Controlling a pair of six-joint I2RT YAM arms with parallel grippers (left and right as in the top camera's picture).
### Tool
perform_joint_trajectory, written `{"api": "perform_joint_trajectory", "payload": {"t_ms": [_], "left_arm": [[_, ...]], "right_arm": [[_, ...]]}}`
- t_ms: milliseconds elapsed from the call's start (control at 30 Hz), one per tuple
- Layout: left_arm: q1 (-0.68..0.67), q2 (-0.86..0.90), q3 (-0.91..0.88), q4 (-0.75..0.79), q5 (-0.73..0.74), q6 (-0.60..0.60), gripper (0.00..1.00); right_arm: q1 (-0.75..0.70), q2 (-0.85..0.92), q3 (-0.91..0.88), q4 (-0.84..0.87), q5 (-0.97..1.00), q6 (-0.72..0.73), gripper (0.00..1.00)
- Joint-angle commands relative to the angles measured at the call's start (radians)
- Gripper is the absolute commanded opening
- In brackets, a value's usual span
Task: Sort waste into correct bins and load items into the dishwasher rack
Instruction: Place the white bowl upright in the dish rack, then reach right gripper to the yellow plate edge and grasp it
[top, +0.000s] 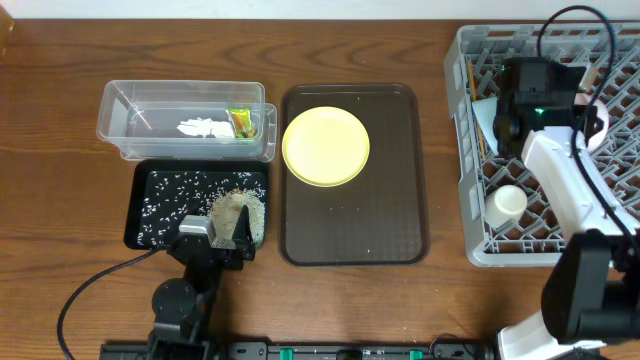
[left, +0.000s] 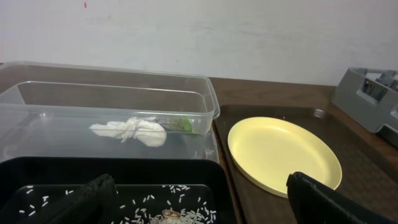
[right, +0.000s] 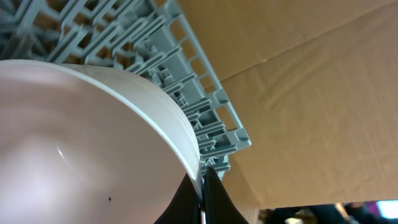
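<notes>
Standing at the right of the bench (top: 60, 60), the dishwasher rack (top: 470, 200) is entered by the right end effector (right: 202, 190), whose fingers are pressed together on the rim of the white bowl (right: 93, 137) above the lattice. The yellow plate (top: 326, 146) is seen lying on the brown tray (top: 400, 200). The left end effector (left: 200, 183) is held spread wide and empty over the black tray (top: 150, 200), where rice scraps (top: 238, 212) are heaped. The napkin (top: 203, 128) and wrapper (top: 241, 122) are seen in the clear tub (top: 120, 120).
</notes>
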Motion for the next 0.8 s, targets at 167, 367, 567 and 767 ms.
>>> {"api": "perform_joint_trajectory", "payload": {"t_ms": [167,367,567,767], "left_arm": [[0.004,-0.008,-0.027,-0.017,-0.004,0.005,0.9],[0.004,-0.008,-0.027,-0.017,-0.004,0.005,0.9],[0.004,-0.008,-0.027,-0.017,-0.004,0.005,0.9],[0.004,-0.008,-0.027,-0.017,-0.004,0.005,0.9]], "right_arm": [[0.074,0.074,0.001,-0.014,0.021,-0.048,0.01],[0.143,0.068,0.001,-0.056,0.021,-0.047,0.17],[0.219,-0.007,0.003,-0.109,-0.022,0.019,0.75],[0.335,-0.213,0.014,-0.222,-0.568,0.125,0.73]]}}
